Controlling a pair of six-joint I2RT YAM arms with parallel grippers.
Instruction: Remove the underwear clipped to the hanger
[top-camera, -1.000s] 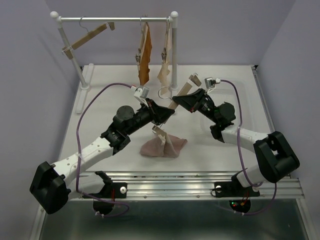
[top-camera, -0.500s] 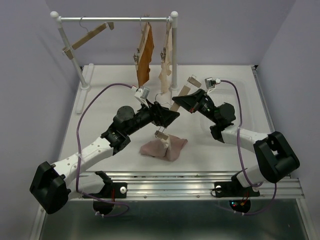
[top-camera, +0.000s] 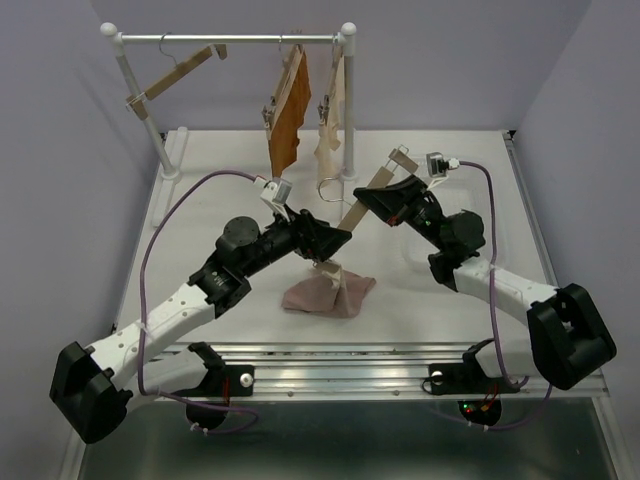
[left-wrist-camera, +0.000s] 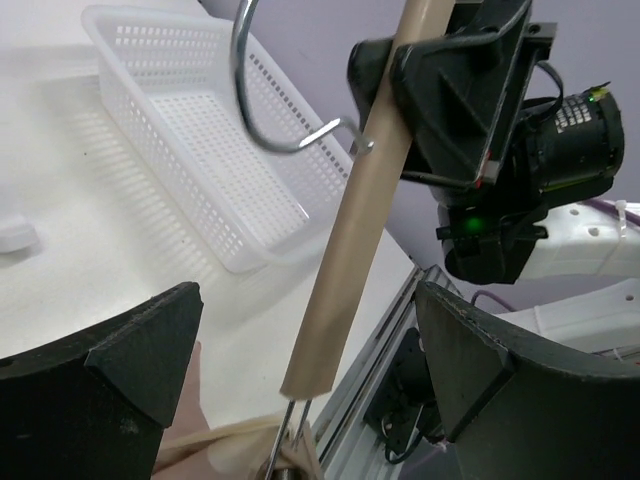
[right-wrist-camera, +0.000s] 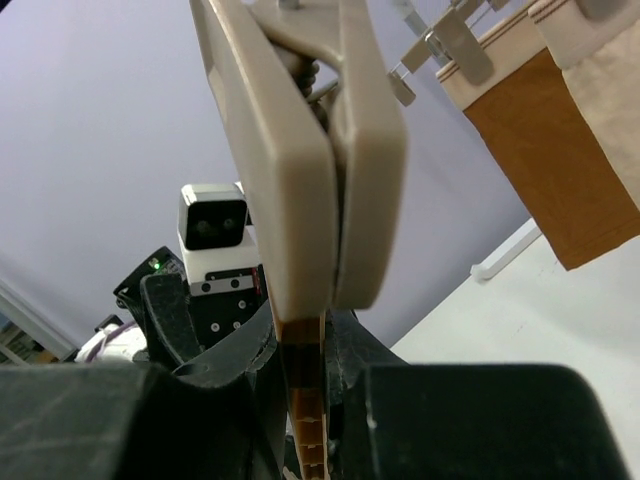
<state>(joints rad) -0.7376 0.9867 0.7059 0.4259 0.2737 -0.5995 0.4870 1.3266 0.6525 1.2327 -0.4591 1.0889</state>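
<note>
Desk (top-camera: 200, 200) carries a rack (top-camera: 230, 39) at the back. Rust-brown underwear (top-camera: 287, 115) and cream underwear (top-camera: 333, 120) hang from it on clipped hangers, untouched. Pinkish-beige underwear (top-camera: 330, 295) lies heaped on the desk between the arms, its top drawn up to the lower clip (top-camera: 322, 265) of a tilted hanger (top-camera: 352, 213).

Right tool (top-camera: 372, 200) is clenched on the hanger bar and holds it aloft. Left tool (top-camera: 335, 240) is released, fingers spread either side of the bar just above that clip.

We judge the step as freeing the first garment's last clip. Next we need the left tool lower, squeezing the clip so the cloth drops.
</note>
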